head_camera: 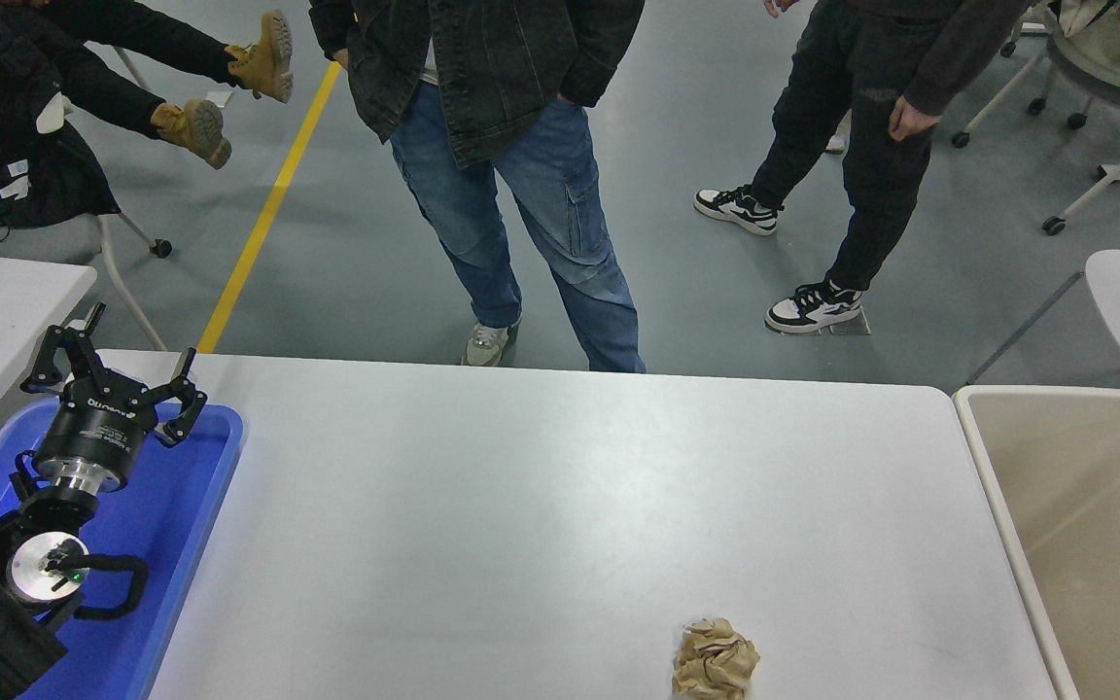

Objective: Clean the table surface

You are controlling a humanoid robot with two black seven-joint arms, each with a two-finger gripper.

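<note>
A crumpled brown paper ball (715, 660) lies near the bench (560, 467) front edge, presumably the litter to clear. The left tool (113, 379), fingers spread, hovers parked over the blue tray (200, 515). Right tool: barely visible, can't tell.

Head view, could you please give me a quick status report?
Left gripper open over blue plastic tray. Right gripper barely visible at right edge. Glossy white table surface holds crumpled brown paper ball.
</note>
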